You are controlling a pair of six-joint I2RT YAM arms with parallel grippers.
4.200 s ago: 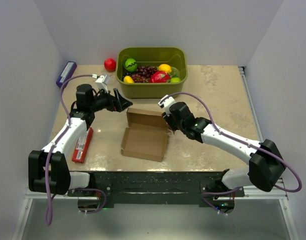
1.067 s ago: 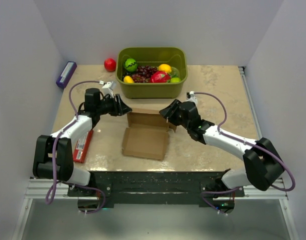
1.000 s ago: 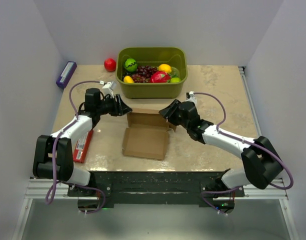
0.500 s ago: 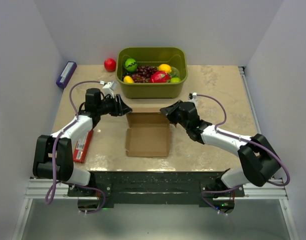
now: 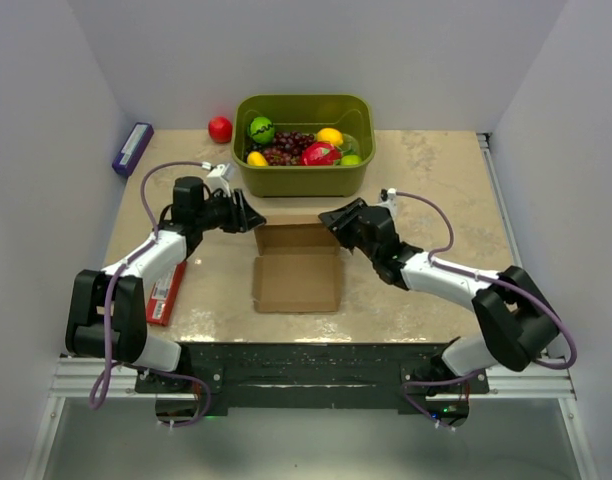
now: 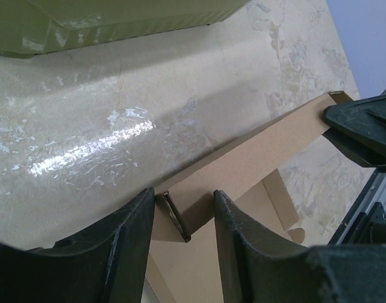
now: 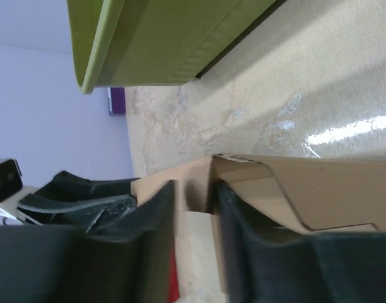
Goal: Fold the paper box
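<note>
At the far-left corner of the box [image 5: 296,285], left end effector [image 5: 252,222] is pinching the end of the raised rear wall. Wrist view: cardboard fills the gap and both fingers [image 6: 133,252] bear on it. A short flap at that corner is turned inward beside one finger.

Right end effector [image 5: 329,218] mirrors this at the far-right corner. Jaws are partly open with the wall edge between them. Reads as a pinch, though the contact itself sits in shadow.

Box is mid-tabletop [image 5: 436,190] between the two arms. Base is flat, rear wall is up, and the near panel lies flat toward the arm bases. Tub [image 5: 302,180] is just behind the wall, not touching: a strip of tabletop shows between them. Red pack [image 5: 166,290] is well off to the left.

My read: rear wall is being set square, and side flaps and lid aren't done yet.

Doing it well:
- Move both ends together at the same height, else the wall twists off its crease.
- Don't pull the ends apart. Thin card will bow or tear at the corners.
- Rotate about the crease, not through it.
- Tabletop looks glossy, so expect the base to slide. Press down slightly while folding.
- Little room behind, so work toward the bases, away from the tub.
- Tuck the corner flap inside before letting go.
</note>
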